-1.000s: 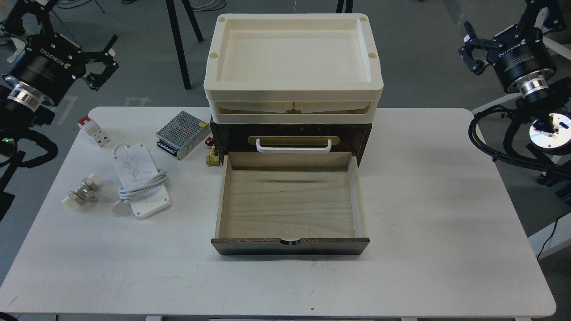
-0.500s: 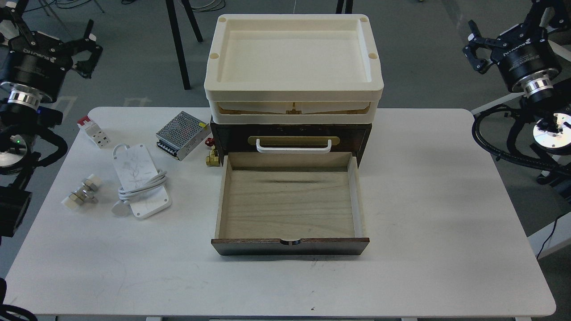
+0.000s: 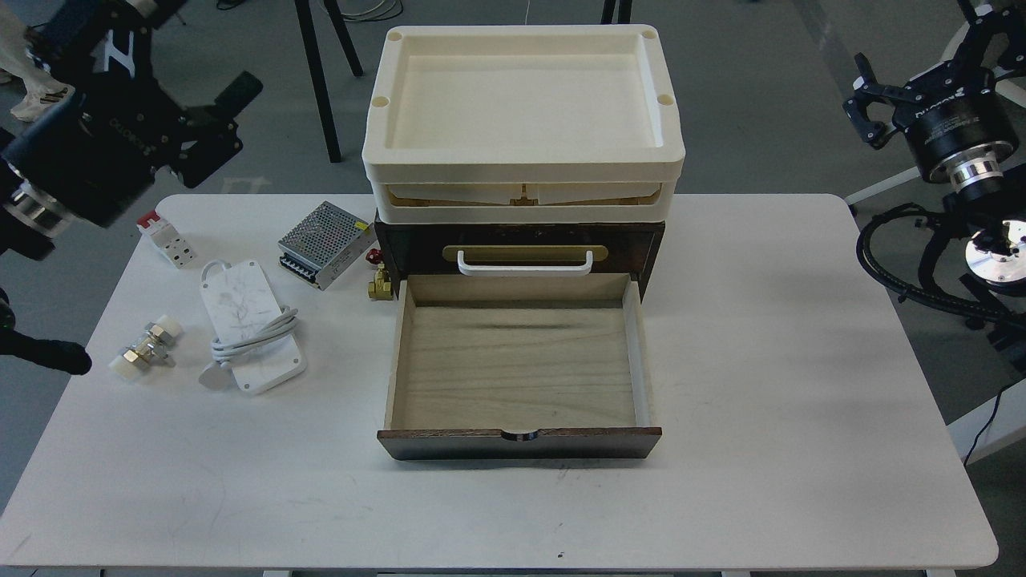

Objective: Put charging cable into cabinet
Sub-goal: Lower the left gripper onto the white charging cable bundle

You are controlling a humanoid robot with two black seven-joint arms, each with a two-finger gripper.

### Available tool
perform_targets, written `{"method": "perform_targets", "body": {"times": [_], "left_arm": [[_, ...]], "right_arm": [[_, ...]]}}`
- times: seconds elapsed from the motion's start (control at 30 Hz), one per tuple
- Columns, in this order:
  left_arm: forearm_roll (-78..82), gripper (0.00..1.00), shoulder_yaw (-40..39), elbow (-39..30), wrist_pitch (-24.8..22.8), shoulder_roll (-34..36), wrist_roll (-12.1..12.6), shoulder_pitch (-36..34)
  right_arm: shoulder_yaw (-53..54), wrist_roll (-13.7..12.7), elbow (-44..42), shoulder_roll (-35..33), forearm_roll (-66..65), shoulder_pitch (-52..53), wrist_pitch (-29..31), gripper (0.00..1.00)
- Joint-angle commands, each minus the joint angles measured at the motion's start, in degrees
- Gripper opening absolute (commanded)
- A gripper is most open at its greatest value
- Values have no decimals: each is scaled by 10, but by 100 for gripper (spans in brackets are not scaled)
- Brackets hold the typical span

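The charging cable (image 3: pixel 244 308) is a flat white block with marble-like marks, lying on the table left of the cabinet. A white cord (image 3: pixel 264 330) wraps its middle and its round plug (image 3: pixel 212 376) rests beside it. The cabinet (image 3: pixel 641 240) is dark brown, and its pale plywood drawer (image 3: pixel 517 369) is pulled out and empty. The white handle (image 3: pixel 525 263) and cream tray (image 3: pixel 521 164) sit above the drawer. My left gripper (image 3: pixel 227 120) hovers open beyond the table's far left corner, well away from the cable. My right gripper (image 3: pixel 866 108) is open, far right, off the table.
A perforated metal power-supply box (image 3: pixel 327 243) and a brass valve with a red knob (image 3: pixel 377 276) lie between the cable and the cabinet. A white-and-red breaker (image 3: pixel 167 238) and a brass fitting with white caps (image 3: pixel 146 351) lie at the left of the white table (image 3: pixel 801 361).
My left arm has swung, and its gripper now sits further right with the fingers pointing right. My right gripper has drifted slightly right. The cable and cabinet have not moved.
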Motion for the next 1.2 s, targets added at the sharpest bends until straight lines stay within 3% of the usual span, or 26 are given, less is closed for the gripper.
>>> {"method": "perform_targets", "body": {"times": [0.0,0.07,0.23,0.4,0.93,1.13,1.17], "left_arm": [[579,100,24,24,0,0,-82,28],[712,100,51,55,34,-1,-127,33],[772,100,132,141,105,3,-127,24],[772,99,160,227,161,-22,-127,12],[772,94,262,400,241,-94,-127,-71],[772,83,292,461,279,-107,-127,-96],[772,77,294,461,279,-107,-127,-96]], "right_arm": [[6,0,0,-3,0,-9,0,100],[7,0,0,-6,0,-10,0,100],[7,0,0,-15,0,-18,0,100],[11,0,0,-19,0,-27,0,100],[27,0,-1,-23,0,-48,0,100],[28,0,-1,-23,0,-51,0,100],[29,0,0,-24,0,-51,0,100]]}}
